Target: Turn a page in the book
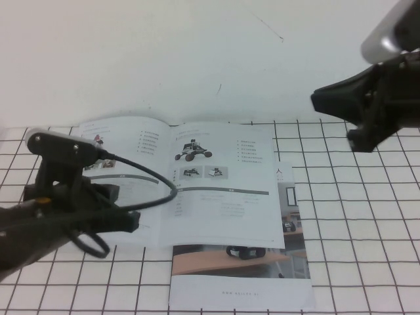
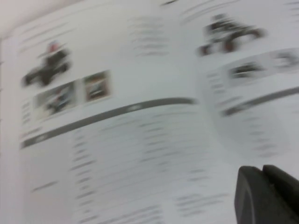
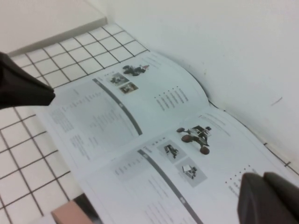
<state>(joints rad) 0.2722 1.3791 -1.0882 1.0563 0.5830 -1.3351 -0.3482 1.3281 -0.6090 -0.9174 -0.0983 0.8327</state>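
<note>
The book (image 1: 197,184) lies open and flat on the gridded table against the back wall. Its left-hand page (image 1: 125,164) faces up with a red-topped vehicle (image 2: 51,60) above two small photos. My left gripper (image 1: 134,222) hovers over the lower part of that page with its fingers (image 2: 252,196) pressed together and nothing between them. My right gripper (image 1: 316,102) hangs raised beyond the book's right edge, near the wall. It is shut and empty, its fingertips (image 3: 254,196) beyond the right-hand page (image 3: 187,154).
A brochure (image 1: 243,275) with a brown tabletop photo lies under the book's lower right corner, reaching toward the table's front edge. A black cable (image 1: 157,180) loops from the left arm over the left page. The white wall stands close behind the book.
</note>
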